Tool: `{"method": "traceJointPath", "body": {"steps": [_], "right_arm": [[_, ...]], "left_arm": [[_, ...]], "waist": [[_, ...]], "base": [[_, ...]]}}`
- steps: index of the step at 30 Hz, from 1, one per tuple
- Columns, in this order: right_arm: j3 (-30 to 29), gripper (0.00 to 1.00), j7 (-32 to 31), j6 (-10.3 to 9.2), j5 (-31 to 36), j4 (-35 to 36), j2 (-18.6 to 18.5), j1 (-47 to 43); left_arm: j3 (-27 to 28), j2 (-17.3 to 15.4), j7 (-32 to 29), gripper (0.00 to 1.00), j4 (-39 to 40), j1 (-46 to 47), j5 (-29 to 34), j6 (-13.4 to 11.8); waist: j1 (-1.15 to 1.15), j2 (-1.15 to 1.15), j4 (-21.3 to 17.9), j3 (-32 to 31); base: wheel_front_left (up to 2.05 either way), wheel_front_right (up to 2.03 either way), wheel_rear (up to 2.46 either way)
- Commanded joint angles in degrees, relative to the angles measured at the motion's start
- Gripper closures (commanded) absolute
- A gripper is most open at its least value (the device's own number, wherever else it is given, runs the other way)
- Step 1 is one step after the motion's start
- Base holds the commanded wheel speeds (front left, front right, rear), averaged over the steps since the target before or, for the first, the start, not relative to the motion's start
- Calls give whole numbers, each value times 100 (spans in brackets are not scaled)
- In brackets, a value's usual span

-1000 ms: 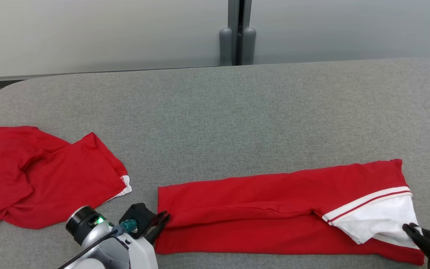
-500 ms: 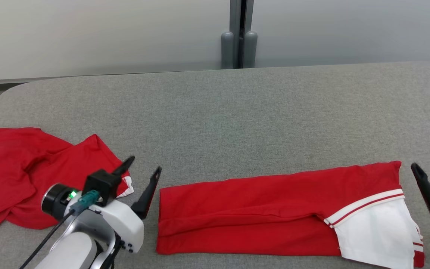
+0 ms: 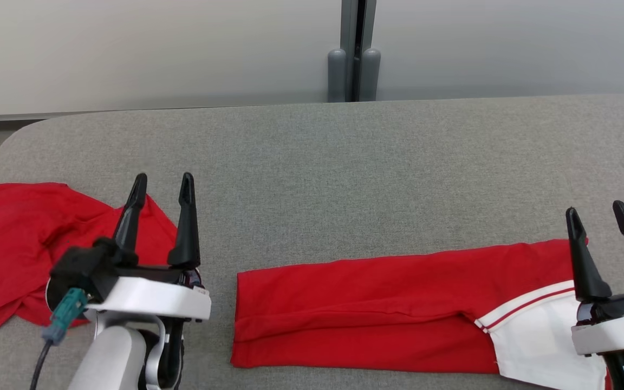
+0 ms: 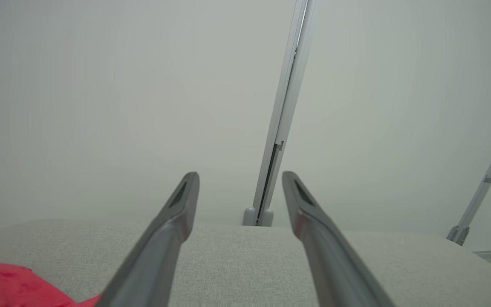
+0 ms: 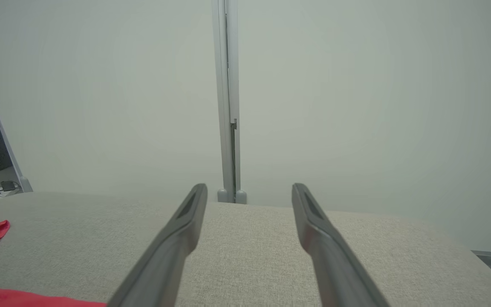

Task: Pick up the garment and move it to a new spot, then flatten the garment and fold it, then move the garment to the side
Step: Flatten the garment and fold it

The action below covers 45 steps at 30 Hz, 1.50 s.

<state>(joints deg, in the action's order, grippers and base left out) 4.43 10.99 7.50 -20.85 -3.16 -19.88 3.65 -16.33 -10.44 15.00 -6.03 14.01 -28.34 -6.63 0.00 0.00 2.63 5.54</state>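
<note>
Table: grey fabric top, taking up most of the head view. The whole picture had shifted a little over the last second, so that's the camera moving, not the things.

Garment: lay at 5 o'clock on the table, running from bottom centre out to the right edge. A second ago it was pinched at both ends; now it was let go and lying free, nothing touching it. I read that as this fold being set down and released. Still to do, by my guess: maybe another fold across the length, then the move to the side.

Look: a long red strip, doubled lengthwise, with one soft crease line along the middle. Left end square and clean. The right end showed a white panel with a red-and-white stripe band, now spread flatter than before. Far edge slightly slanted.

Second red cloth: crumpled at 8 o'clock, well apart from the strip.

Left hand: had lifted off, fingers apart, empty, in front of the crumpled cloth.

Right hand: same, fingers apart, empty, above the strip's white end.
</note>
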Motion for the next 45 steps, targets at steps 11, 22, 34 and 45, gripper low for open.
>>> {"method": "traceJointPath", "body": {"steps": [11,22,34,45], "right_arm": [[-149,0,421,-2,542,-525,656,26],[-545,0,427,-2,706,-939,844,-75],[-1304,0,210,-1,390,-2917,1153,229],[-1245,0,-11,-2,118,-3849,1049,545]], "left_arm": [[739,709,22,0,-55,-942,1440,618],[660,743,22,0,-138,-846,1367,665],[551,742,16,0,-408,-778,1409,702],[588,744,16,0,-525,-713,1458,740]], "waist": [[0,0,14,81],[0,0,28,155],[0,0,36,264],[0,0,97,371]], "base": [[0,0,0],[0,0,0],[0,0,0],[0,0,0]]}}
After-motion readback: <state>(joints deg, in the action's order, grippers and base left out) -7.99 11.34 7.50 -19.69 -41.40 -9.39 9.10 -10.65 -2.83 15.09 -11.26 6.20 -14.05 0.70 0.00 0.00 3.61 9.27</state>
